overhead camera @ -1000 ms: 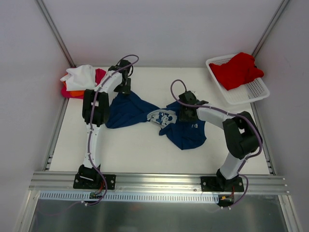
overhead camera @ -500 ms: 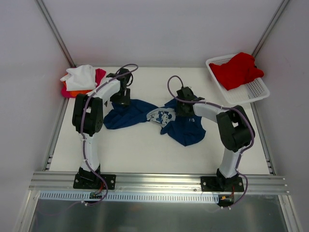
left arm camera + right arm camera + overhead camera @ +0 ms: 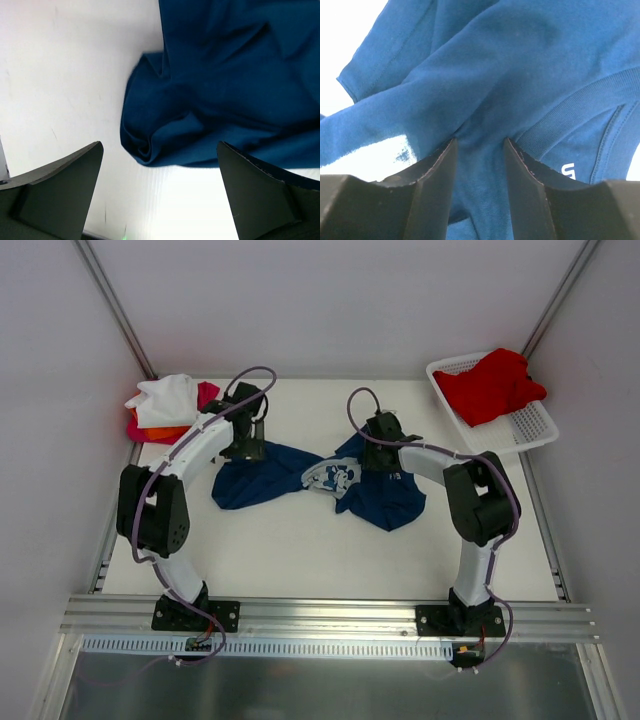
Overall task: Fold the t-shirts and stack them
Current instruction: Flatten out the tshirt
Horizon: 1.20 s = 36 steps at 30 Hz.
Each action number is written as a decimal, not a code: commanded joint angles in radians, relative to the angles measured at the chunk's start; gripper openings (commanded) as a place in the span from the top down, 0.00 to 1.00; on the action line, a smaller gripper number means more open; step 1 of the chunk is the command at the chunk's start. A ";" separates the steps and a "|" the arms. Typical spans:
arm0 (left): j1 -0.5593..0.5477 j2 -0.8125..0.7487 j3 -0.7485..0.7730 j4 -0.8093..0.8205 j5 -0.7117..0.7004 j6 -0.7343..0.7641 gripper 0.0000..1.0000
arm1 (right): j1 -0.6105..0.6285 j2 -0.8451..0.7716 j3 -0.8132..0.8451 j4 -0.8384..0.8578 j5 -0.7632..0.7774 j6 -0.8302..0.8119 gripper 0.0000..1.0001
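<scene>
The navy blue t-shirt (image 3: 262,478) lies crumpled across the middle of the table, its white chest print (image 3: 330,477) bunched at the centre. My left gripper (image 3: 245,447) is open and empty just above the shirt's left part; in the left wrist view the cloth's folded edge (image 3: 150,145) lies ahead of the gripper (image 3: 160,165). My right gripper (image 3: 380,455) is part open around a pinch of the navy cloth (image 3: 490,65), which bunches between the fingers of the gripper (image 3: 480,142). A red t-shirt (image 3: 490,385) lies in the basket.
A white lattice basket (image 3: 530,430) stands at the back right. A pile with a white t-shirt (image 3: 168,395), an orange one (image 3: 160,430) and a magenta one (image 3: 208,392) lies at the back left corner. Walls close in the table.
My left gripper has come nearer and higher over the shirt's left part, its elbow swinging left. My right gripper has moved back and a little left with the cloth, dragging the shirt's right part.
</scene>
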 commanded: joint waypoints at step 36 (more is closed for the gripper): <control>-0.099 -0.075 -0.394 0.110 -0.122 -0.168 0.35 | -0.045 -0.023 0.045 -0.098 -0.065 -0.062 0.55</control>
